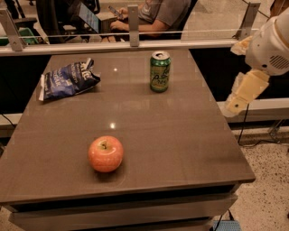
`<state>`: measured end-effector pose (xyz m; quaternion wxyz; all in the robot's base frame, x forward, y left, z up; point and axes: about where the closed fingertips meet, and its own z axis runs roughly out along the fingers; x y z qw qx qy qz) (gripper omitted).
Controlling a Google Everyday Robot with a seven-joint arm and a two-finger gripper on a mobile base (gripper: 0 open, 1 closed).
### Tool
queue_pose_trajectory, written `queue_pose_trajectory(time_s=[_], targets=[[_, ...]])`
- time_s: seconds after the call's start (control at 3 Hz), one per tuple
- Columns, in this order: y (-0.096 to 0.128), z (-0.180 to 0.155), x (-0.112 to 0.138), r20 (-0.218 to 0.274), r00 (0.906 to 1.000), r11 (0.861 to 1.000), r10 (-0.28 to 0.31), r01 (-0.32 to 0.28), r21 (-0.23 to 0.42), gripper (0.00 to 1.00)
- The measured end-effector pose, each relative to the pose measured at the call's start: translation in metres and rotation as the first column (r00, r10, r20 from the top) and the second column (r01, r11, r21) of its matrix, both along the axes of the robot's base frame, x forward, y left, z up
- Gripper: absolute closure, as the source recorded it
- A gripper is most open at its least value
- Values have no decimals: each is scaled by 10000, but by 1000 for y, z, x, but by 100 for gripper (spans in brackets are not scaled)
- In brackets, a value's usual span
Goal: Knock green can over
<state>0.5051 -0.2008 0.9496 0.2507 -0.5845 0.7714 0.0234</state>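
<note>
– Gripper (246, 92) first: where is it?
– It hangs off the table's right side, at about 2 o'clock. It is a pale yellow part under the big white arm (271, 45). It is open. It holds nothing and touches nothing.
– What is the table (189, 135) like?
– It is brown and smooth. Two little spots of light shine on it. It has a thick front edge.
– What lies on it, starting from the left?
– At 10 o'clock lies a dark blue chip bag (67, 80), crumpled and flat on its side. At 7 o'clock, near the front, sits a red apple (105, 154) with its stem up. At about 1 o'clock, close to the far edge, the green can (160, 71) stands upright. Its silver top faces up.
– Is the can near the gripper?
– No, they are well apart. The can is well apart from the bag and the apple too.
– And the room?
– Behind the table runs a metal rail (90, 46) with posts and glass. Past the glass a person (162, 11) in a grey shirt sits with a laptop (90, 17). At 4 o'clock you see a speckled floor (271, 189).
</note>
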Motion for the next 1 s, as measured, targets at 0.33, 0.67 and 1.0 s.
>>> queue_pose_trajectory(time_s=[0.33, 0.67, 1.0], targets=[[16, -13, 43, 471, 9989, 9876, -18, -57, 1570, 0], [39, -28, 74, 514, 9987, 9468, 15, -180, 3213, 0], [66, -44, 92, 379, 9991, 8920, 213, -361, 4506, 0]])
